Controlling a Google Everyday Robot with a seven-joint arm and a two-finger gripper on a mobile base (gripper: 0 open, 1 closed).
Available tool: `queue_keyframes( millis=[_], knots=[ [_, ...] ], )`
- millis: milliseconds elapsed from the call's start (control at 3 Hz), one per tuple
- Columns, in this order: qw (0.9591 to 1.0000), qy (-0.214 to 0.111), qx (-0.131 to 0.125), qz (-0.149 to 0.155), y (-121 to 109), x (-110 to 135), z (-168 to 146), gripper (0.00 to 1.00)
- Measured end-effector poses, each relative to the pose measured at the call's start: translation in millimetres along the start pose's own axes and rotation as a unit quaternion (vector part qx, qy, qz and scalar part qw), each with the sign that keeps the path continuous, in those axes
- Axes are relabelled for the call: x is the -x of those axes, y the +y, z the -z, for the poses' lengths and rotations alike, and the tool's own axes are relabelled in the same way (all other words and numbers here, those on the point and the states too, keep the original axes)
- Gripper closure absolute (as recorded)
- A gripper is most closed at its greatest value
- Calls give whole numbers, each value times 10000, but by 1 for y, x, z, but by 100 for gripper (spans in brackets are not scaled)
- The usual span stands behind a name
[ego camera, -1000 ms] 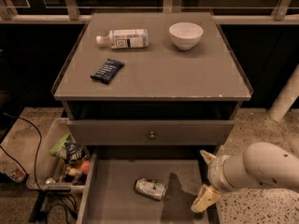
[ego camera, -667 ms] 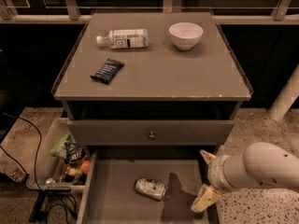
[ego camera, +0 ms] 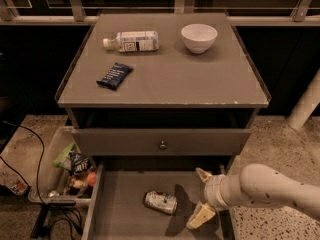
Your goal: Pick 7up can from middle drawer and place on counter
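Note:
The 7up can (ego camera: 160,202) lies on its side on the floor of the open middle drawer (ego camera: 120,219), near its centre. It is silvery with green print. My gripper (ego camera: 201,196) hangs over the right part of the drawer, just right of the can and apart from it. Its two pale fingers (ego camera: 201,216) are spread wide, one towards the drawer's back and one towards its front, with nothing between them. The white arm comes in from the right. The counter (ego camera: 200,79) is the grey cabinet top above.
On the counter lie a clear white-labelled bottle (ego camera: 131,40), a white bowl (ego camera: 199,37) and a dark snack packet (ego camera: 114,75). A shut drawer front with a round knob (ego camera: 162,145) sits above the open drawer. A bin of packets (ego camera: 70,170) and cables stand at the left on the floor.

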State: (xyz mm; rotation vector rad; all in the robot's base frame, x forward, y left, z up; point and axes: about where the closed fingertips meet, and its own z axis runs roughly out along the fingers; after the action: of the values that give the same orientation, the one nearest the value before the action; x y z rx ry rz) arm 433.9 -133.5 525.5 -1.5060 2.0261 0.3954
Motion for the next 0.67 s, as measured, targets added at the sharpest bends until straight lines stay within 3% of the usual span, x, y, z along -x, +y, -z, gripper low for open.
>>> queue_keyframes(
  millis=[667],
  knots=[
    [9978,-483,410,-215,18,-17,-94,0]
  ],
)
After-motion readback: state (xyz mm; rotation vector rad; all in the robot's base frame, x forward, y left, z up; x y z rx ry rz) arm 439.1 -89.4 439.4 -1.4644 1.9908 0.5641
